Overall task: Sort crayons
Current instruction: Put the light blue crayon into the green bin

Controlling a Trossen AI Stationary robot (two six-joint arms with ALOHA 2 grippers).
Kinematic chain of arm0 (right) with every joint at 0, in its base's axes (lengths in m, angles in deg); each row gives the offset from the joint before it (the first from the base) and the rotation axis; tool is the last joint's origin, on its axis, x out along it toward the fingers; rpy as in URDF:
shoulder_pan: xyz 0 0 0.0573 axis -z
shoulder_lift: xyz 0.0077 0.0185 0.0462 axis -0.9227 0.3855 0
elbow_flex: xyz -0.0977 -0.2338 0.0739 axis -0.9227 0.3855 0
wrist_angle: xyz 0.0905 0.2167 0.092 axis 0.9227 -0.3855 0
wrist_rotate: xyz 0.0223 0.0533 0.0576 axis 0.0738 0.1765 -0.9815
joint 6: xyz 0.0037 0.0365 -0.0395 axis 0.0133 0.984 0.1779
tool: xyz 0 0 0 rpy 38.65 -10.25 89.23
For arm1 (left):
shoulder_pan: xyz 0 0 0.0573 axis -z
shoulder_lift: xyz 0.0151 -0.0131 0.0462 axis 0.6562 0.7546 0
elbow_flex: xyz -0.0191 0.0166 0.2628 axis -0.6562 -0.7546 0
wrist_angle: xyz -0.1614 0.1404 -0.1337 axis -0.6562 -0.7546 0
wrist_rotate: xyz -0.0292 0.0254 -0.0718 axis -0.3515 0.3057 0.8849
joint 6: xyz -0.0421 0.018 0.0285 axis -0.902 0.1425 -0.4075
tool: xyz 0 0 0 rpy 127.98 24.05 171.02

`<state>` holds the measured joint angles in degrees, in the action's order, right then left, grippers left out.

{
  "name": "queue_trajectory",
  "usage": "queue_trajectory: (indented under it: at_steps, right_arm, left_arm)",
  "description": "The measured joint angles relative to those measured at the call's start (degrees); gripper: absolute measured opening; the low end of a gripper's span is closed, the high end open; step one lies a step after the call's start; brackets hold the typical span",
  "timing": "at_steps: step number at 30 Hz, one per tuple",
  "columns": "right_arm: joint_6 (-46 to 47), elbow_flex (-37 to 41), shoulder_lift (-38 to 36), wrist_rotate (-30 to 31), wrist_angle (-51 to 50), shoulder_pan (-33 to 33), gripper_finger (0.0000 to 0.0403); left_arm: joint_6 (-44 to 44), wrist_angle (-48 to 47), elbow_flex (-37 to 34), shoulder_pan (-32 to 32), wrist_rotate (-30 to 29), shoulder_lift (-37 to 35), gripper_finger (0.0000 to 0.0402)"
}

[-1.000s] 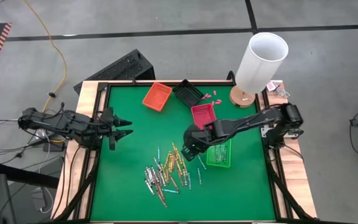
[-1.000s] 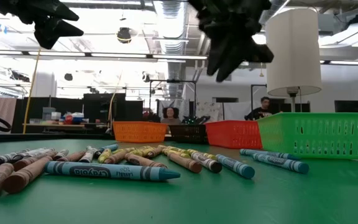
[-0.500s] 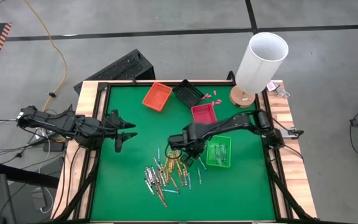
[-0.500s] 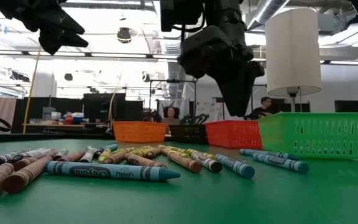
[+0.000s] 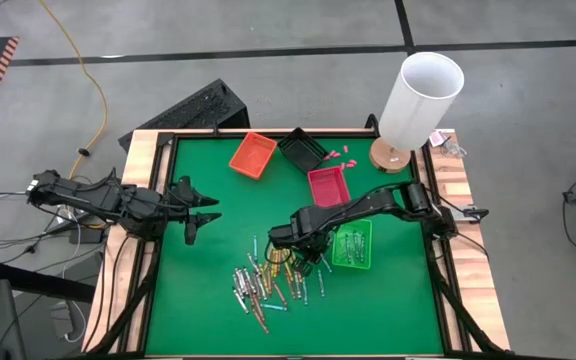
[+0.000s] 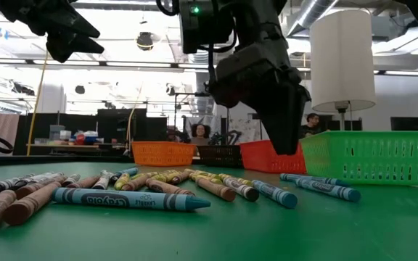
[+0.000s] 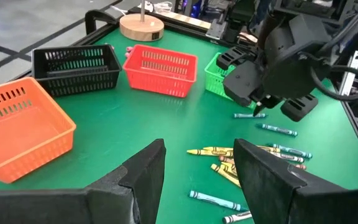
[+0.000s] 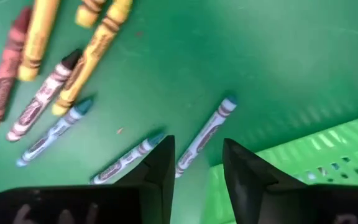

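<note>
Right gripper (image 8: 194, 163) spread, empty, low over blue paper-wrapped crayons (image 8: 205, 136) beside green plastic tray (image 5: 352, 245), left gripper (image 5: 206, 208) spread, hovering at counter's (image 5: 388, 300) left

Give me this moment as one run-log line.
right gripper: open, empty, above blue paper-wrapped crayon beside green plastic basket | left gripper: open, waiting | loose crayon pile: unsorted

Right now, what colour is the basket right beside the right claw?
Green: the basket beside the right claw shows best in the low view.
</note>
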<state>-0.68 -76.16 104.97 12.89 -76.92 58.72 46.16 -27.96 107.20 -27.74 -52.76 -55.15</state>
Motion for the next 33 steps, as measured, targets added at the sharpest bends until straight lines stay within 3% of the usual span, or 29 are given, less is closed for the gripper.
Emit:
queue_trajectory:
  at_steps: [33]
  right_arm:
    - [-0.1, 0.1, 0.0, 2.7, 0.5, 0.5, 0.0148]
  left_arm:
    - [0.8, -0.1, 0.0, 0.0, 0.0, 0.0, 0.018]
